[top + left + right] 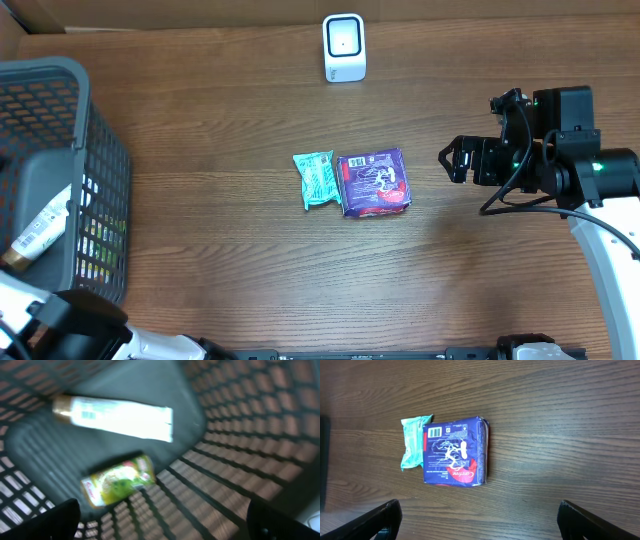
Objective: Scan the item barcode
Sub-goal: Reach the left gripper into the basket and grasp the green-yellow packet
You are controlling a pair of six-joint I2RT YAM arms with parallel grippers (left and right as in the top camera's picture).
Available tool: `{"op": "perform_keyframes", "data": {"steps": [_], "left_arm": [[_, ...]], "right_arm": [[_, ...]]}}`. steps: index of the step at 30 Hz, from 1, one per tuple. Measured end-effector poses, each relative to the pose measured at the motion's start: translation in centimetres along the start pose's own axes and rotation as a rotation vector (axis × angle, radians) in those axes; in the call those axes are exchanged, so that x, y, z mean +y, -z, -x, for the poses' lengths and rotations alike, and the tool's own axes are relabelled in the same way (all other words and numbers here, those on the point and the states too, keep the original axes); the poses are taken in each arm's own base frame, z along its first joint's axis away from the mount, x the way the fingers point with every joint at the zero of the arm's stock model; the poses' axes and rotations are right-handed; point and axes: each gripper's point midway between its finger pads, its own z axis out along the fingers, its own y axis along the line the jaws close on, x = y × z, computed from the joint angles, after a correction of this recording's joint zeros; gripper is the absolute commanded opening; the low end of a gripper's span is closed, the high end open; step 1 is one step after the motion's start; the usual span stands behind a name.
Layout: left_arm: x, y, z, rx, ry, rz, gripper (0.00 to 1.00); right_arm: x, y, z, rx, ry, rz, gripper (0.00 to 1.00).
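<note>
I see my right tool point(477, 521) spread over open wood-grain worktop point(560, 435) near the glossy square pack point(454, 452), left tool point(165, 521) spread above lattice basket point(240, 435).

A purple packet point(375, 183) lies mid-table, touching a teal packet point(315, 179) on its left. Far beyond them stands a white scanner point(344, 47). At left — a grey basket point(100, 150) holding a tube point(40, 228). At right, the right gripper point(449, 163) points toward the packets — jaws apart, nothing between them.
</note>
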Motion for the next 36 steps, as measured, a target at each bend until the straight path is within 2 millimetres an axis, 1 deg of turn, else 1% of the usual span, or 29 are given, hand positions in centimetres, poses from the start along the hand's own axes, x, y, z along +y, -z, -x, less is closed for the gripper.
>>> {"op": "perform_keyframes", "data": {"steps": [1, 4, 7, 8, 13, 19, 23, 26, 28, 31, 36], "left_arm": [[1.0, -1.0, 0.1, 0.008, 0.021, 0.003, 0.97], [2.0, -3.1, -0.1, 0.032, 0.036, 0.003, 0.94], [2.7, -5.7, -1.0, 0.074, 0.048, 0.011, 0.93], [3.1, -6.9, -1.5, 0.090, 0.055, 0.029, 0.93], [4.8, -10.8, -3.0, 0.113, 0.053, 0.134, 0.93], [5.5, -15.1, -4.9, 0.127, -0.048, 0.198, 0.91], [5.8, -17.0, -6.5, 0.156, -0.145, 0.209, 0.91], [6.2, -17.9, -7.3, 0.170, -0.199, 0.214, 0.94], [6.5, -18.5, -7.3, 0.160, -0.223, 0.217, 0.96], [6.6, -19.0, -6.9, 0.135, -0.259, 0.216, 0.97], [7.1, -20.2, -7.6, 0.135, -0.309, 0.212, 0.97]], "right_arm": [[0.0, 0.0, 0.0, 0.000, 0.000, 0.000, 1.00], [0.0, 0.0, 0.0, 0.001, -0.001, 0.000, 1.00], [0.0, 0.0, 0.0, 0.000, 0.000, 0.000, 1.00], [0.0, 0.0, 0.0, 0.000, 0.000, 0.000, 1.00], [0.0, 0.0, 0.0, 0.000, 0.000, 0.000, 1.00], [0.0, 0.0, 0.0, 0.000, 0.000, 0.000, 1.00], [0.0, 0.0, 0.0, 0.000, 0.000, 0.000, 1.00], [0.0, 0.0, 0.0, 0.000, 0.000, 0.000, 1.00], [0.0, 0.0, 0.0, 0.000, 0.000, 0.000, 1.00], [0.0, 0.0, 0.0, 0.001, 0.000, 0.000, 1.00], [0.0, 0.0, 0.0, 0.000, 0.000, 0.000, 1.00]]}}
